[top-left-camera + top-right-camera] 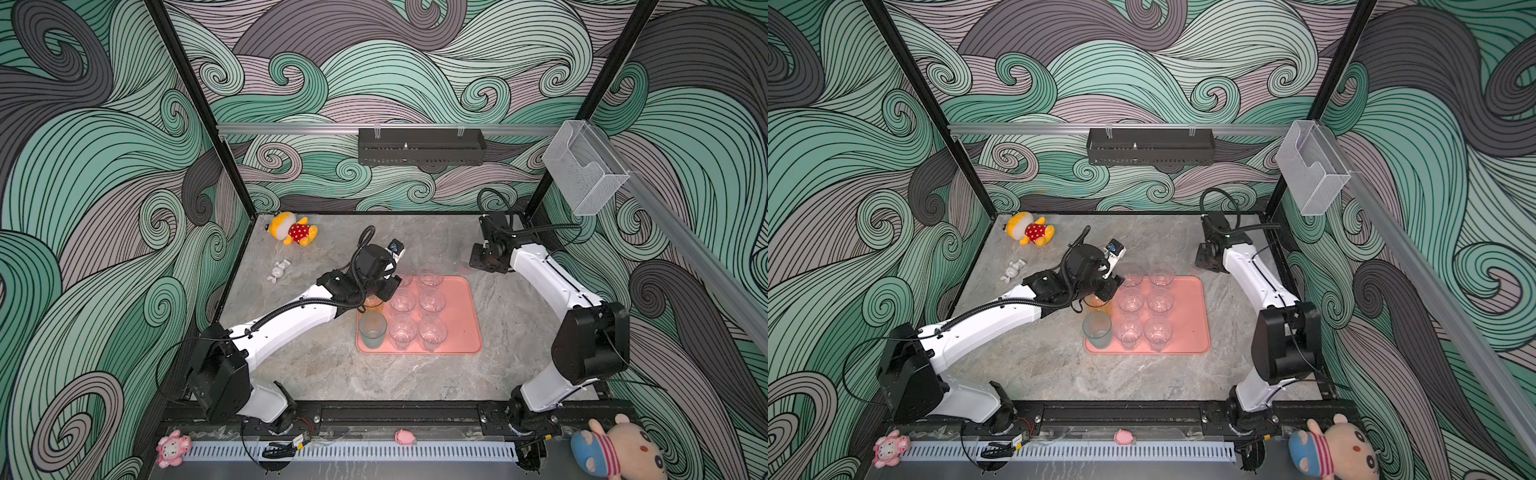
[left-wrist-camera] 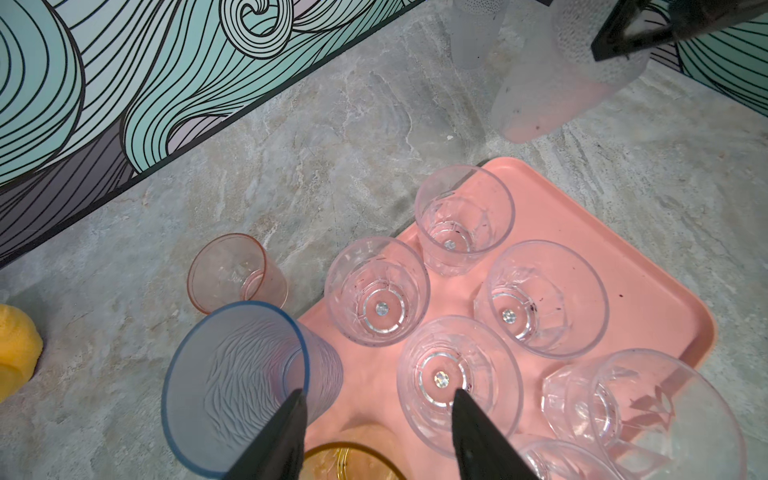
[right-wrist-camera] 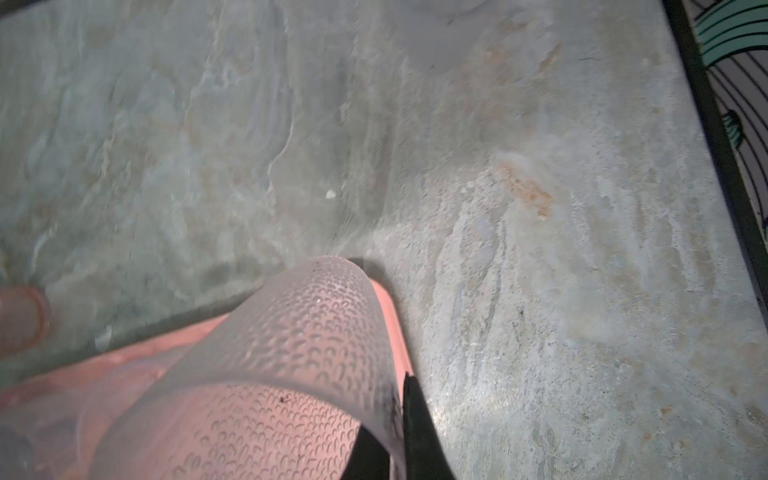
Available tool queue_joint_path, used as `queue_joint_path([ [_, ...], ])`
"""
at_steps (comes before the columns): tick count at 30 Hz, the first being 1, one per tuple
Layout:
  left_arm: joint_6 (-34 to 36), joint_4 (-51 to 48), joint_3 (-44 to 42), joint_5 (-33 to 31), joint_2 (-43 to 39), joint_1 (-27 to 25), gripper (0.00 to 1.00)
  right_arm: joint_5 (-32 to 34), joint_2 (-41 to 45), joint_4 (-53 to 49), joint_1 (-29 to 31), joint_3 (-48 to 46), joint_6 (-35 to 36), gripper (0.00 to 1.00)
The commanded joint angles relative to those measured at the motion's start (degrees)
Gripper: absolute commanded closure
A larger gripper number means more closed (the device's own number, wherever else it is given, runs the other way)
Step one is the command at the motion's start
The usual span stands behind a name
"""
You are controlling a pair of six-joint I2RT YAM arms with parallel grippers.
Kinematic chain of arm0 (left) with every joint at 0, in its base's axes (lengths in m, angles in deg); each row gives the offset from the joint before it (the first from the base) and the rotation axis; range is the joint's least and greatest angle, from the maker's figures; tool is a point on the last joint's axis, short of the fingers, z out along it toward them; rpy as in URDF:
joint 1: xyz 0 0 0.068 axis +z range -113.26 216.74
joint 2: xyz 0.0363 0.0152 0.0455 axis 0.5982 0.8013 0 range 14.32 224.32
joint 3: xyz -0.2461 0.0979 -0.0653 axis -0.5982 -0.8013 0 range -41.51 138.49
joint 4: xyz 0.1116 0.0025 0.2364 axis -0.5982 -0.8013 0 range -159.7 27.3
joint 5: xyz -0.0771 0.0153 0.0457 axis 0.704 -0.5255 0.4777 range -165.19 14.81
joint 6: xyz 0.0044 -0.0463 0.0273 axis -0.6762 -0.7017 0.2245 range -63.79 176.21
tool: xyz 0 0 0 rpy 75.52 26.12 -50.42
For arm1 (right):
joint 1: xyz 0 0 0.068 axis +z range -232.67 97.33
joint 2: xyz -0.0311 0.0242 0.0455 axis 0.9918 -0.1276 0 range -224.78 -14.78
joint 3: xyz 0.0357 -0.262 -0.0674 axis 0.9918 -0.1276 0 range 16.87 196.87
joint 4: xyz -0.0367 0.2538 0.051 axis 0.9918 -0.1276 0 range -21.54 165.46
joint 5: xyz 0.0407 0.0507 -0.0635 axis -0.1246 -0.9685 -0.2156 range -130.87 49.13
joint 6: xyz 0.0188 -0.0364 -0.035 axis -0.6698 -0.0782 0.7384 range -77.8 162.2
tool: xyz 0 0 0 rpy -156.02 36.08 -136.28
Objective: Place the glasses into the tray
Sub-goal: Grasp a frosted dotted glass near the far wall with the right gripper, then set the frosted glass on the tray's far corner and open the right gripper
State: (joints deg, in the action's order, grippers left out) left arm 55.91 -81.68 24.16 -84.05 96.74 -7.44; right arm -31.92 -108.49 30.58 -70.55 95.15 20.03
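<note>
The salmon-pink tray (image 1: 461, 320) (image 2: 648, 286) holds several clear glasses (image 1: 432, 300) (image 2: 540, 297) in rows. An amber glass (image 1: 372, 303) (image 2: 353, 461) and a teal glass (image 1: 372, 330) stand along its left side. My left gripper (image 2: 378, 395) (image 1: 388, 286) hangs open above the amber glass, beside a blue glass (image 2: 237, 386) at the tray's far left corner. A pink glass (image 2: 237, 272) stands on the table beyond that corner. My right gripper (image 3: 395, 436) (image 1: 484, 259) is shut on the wall of a frosted glass (image 3: 291, 353) (image 2: 573, 83), held over the tray's far right corner.
A yellow plush (image 1: 293, 229) and a small white plush (image 1: 279, 270) lie at the table's far left. A black rack (image 1: 422, 146) and a clear box (image 1: 584, 168) hang on the walls. More plush toys (image 1: 619, 449) sit in front of the arm bases.
</note>
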Motion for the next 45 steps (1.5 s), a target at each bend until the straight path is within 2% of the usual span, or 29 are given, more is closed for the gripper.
queue_joint_path([
  [1, 0.4, -1.1, 1.0, -1.1, -0.5, -0.4, 0.42, -1.1, -0.2, -5.6, 1.0, 1.0, 5.2, 0.98],
  [6, -0.2, -1.2, 1.1, -0.6, -0.5, -0.4, 0.42, -1.3, -3.0, -6.8, 1.2, 1.8, 7.9, 0.97],
  [13, -1.3, -2.3, 1.1, -0.7, -0.5, -0.6, 0.42, -4.2, -11.6, -7.0, 1.3, 5.9, 9.0, 1.00],
  [25, -1.7, -2.2, 0.2, -1.0, -2.3, -0.9, 0.42, 1.0, -17.0, -8.4, 1.3, 10.5, 10.2, 0.98],
  [27, -1.7, -2.2, 0.2, -1.0, -2.3, -0.9, 0.42, 1.4, -17.5, -9.1, 1.3, 11.1, 10.0, 0.94],
  [31, -1.4, -2.3, -0.2, -1.4, -2.8, -1.0, 0.42, -0.1, -16.8, -9.3, 1.3, 10.6, 9.9, 0.72],
  [33, -1.2, -2.1, -0.5, -1.6, -2.9, -1.0, 0.42, -1.0, -16.1, -9.4, 1.3, 10.1, 9.7, 0.65],
  [38, -1.5, -2.1, -0.7, -1.5, -2.9, -1.0, 0.42, -2.2, -13.5, -9.5, 1.3, 9.5, 9.1, 0.63],
  [45, -1.2, -1.5, -1.0, -1.4, -2.4, -1.0, 0.42, -2.2, -6.8, -11.7, 1.1, 13.6, 7.8, 0.61],
])
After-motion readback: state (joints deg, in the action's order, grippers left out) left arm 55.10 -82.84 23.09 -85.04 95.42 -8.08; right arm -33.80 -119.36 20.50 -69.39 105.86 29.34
